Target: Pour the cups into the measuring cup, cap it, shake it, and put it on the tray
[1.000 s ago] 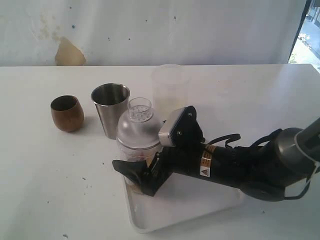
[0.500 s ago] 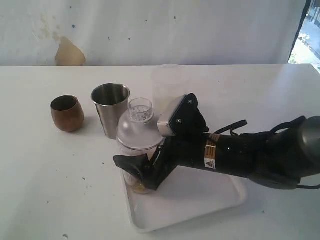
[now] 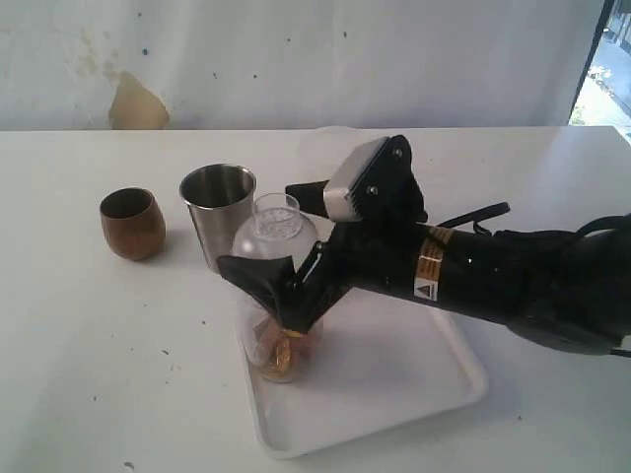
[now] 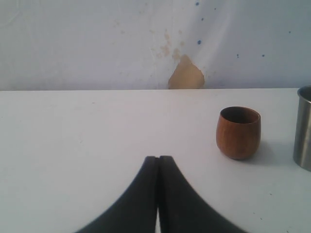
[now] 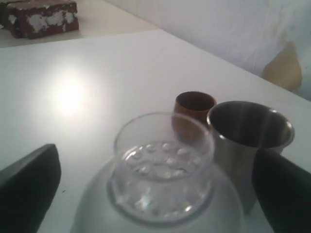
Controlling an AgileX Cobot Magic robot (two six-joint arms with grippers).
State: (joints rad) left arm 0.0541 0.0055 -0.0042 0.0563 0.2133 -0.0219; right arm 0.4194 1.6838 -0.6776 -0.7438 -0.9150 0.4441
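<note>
On the left end of the tray [image 3: 414, 379], as the exterior view shows it, the measuring cup [image 3: 279, 347] stands upright with its frosted domed cap [image 3: 264, 241] on and something amber in its bottom. A second ago the right gripper [image 3: 254, 225] sat low around the cup's body, down at the tray. Now it has risen to cap height with its jaws spread wide, one finger in front of the dome and one behind, holding nothing. I judge the cup set down and let go, so only the arm's retreat is left of the task. The steel tumbler [image 3: 217, 212] and the wooden cup [image 3: 131, 224] stand on the table [image 3: 99, 374] off the tray's left edge, the tumbler just beside the capped cup.

From the left wrist, the left gripper [image 4: 159, 159] is clenched on nothing, its fingers pressed flat together. It is out of the exterior view altogether. Beyond it are the wooden cup [image 4: 238, 132] and a sliver of the tumbler [image 4: 303, 128], but no tray.

From the right wrist, the cap's strainer top [image 5: 163, 170] sits between the parted fingers [image 5: 29, 179], clear of both, a gap the exterior view leaves unsure. Behind stand the tumbler [image 5: 250, 131] and the wooden cup [image 5: 194, 104]. Dark reddish blocks [image 5: 41, 17] lie by a far table edge, seen nowhere else.
</note>
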